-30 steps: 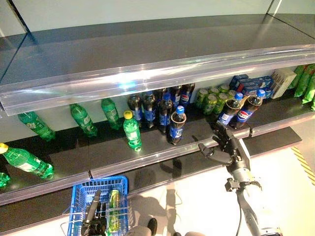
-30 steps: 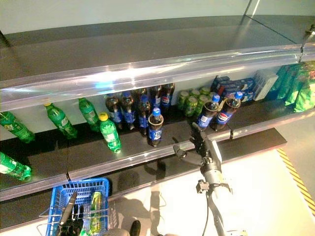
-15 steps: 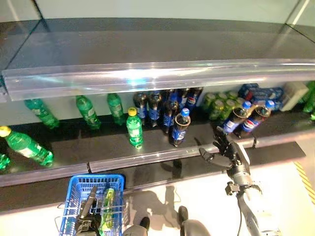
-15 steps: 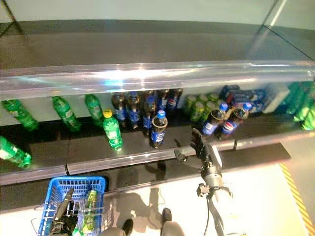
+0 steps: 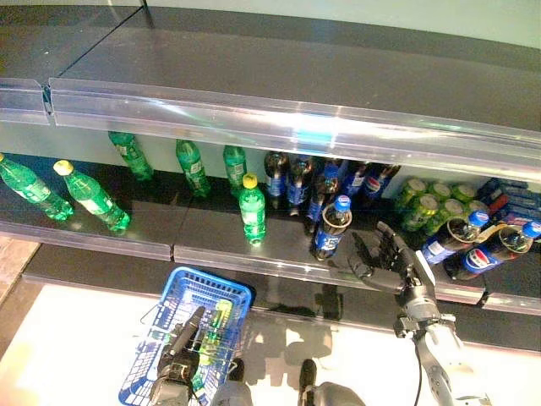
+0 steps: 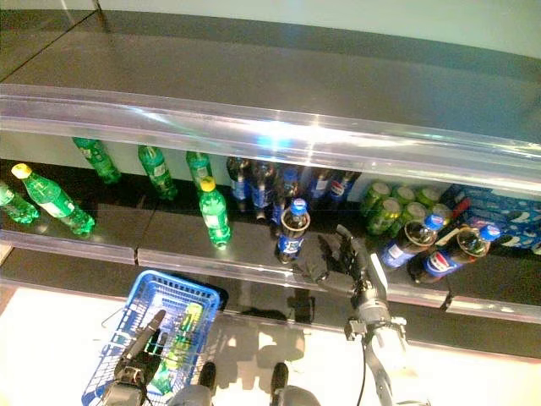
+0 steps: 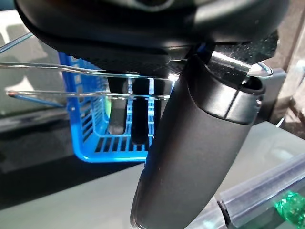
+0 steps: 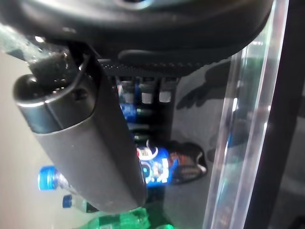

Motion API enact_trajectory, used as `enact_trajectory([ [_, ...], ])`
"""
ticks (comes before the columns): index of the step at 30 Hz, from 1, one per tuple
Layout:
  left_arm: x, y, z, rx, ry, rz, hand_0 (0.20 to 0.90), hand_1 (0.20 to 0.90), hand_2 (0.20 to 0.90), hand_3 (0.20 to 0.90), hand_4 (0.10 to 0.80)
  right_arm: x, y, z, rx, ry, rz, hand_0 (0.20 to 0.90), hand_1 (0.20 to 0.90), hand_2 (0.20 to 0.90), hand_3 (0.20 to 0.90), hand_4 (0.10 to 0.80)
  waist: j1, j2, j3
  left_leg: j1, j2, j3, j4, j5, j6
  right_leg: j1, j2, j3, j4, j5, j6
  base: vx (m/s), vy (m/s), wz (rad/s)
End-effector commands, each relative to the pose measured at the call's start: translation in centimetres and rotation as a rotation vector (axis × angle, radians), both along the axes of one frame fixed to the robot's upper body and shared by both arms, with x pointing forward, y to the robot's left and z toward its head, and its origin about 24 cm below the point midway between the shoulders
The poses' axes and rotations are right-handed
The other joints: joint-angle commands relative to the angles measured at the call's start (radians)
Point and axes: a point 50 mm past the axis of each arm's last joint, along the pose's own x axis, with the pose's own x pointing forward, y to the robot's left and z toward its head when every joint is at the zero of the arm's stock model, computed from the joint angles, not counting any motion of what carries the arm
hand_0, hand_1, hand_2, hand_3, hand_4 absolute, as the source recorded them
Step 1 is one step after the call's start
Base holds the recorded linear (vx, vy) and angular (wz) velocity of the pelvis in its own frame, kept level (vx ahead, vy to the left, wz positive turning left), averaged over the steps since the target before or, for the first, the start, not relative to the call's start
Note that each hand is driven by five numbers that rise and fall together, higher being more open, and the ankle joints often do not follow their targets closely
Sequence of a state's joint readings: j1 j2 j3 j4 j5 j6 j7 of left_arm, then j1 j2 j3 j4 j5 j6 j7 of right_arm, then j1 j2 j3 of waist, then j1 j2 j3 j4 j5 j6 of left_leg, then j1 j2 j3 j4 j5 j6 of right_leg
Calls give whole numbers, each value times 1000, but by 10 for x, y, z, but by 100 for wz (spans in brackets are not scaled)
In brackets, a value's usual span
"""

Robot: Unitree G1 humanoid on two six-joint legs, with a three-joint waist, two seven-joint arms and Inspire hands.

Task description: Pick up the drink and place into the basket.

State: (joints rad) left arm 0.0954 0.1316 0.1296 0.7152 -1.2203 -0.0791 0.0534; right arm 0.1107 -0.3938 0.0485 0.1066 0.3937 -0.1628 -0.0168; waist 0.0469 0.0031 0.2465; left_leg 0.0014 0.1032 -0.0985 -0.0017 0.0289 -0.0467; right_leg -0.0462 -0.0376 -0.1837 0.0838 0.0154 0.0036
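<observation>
A cola bottle with a blue cap stands alone near the front of the shelf, also visible past the fingers in the right wrist view. My right hand is open with its fingers spread. It hovers over the shelf's front rail just right of that bottle and does not touch it. Low on the left hangs a blue basket with a green bottle lying inside. My left hand is curled round the basket's wire handle.
Behind the lone bottle stands a row of cola bottles. Green bottles stand to the left, green cans and two leaning cola bottles to the right. A clear rail edges the shelf. An upper shelf overhangs.
The camera has swung left, so the whole picture has shifted. My right hand has come a little closer to the blue-capped cola bottle. The left hand still holds the basket.
</observation>
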Motion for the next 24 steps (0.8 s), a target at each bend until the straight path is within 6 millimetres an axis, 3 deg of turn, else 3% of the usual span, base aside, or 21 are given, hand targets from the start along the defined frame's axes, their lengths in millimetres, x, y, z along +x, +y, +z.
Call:
enact_trajectory([
  [1,44,48,64,209,-419,85,300,300,300,200,100,12,7,40,-41,-231,45,900,900,900,900,800,-7,-18,-126,53,-88,46,4,-63,-7,80,-29,73,-79,-37,85,5,41,-4],
  [10,43,48,60,210,-406,84,300,300,300,200,100,15,9,40,-53,-237,25,900,900,900,900,800,-10,-7,-142,83,-87,82,-30,-51,-17,122,-34,62,-116,-29,97,28,64,3],
  [24,31,49,52,196,-388,31,300,300,300,200,100,13,1,44,-55,-257,-31,900,900,900,900,800,-8,-7,-98,80,-92,84,45,-97,2,103,-66,84,-35,-53,112,66,28,0],
])
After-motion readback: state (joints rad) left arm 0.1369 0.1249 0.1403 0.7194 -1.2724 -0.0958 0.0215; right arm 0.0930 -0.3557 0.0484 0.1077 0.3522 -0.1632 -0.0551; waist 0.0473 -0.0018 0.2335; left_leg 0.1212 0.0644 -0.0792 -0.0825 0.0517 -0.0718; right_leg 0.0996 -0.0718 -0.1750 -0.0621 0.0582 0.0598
